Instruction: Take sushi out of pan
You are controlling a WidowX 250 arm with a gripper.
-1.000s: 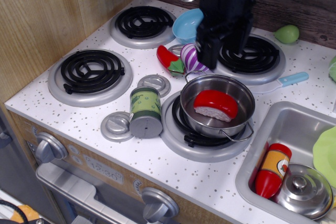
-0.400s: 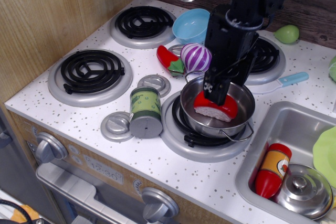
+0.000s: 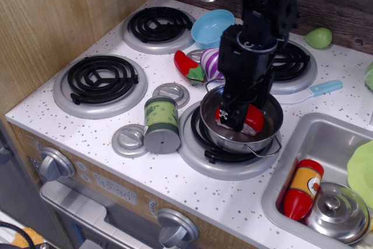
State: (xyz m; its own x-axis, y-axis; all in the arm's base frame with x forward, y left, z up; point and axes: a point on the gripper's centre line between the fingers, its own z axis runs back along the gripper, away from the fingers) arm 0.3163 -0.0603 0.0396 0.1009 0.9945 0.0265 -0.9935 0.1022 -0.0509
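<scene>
The pan [image 3: 269, 104] is a small shiny steel pot with wire loop handles, standing on the front right burner. The sushi [image 3: 254, 119] lies inside it, its red top over white rice showing on both sides of my near finger. My gripper [image 3: 234, 118] reaches down into the pan from above, with the black fingers [image 3: 232, 122] low over the middle of the sushi. The jaws look open around it, and the sushi rests on the pan's bottom. The far finger shows partly behind the sushi, to the right of the near one.
A green can [image 3: 161, 124] stands left of the pan, with a purple striped ball [image 3: 211, 62], a red pepper [image 3: 187, 66] and a blue bowl [image 3: 211, 27] behind. The sink [image 3: 303, 144] to the right holds a red-orange bottle [image 3: 302, 189] and a steel lid [image 3: 338, 211].
My gripper has come forward from above the back right burner and dropped into the pan, from above the sushi to down over it. The sushi and pan have not moved.
</scene>
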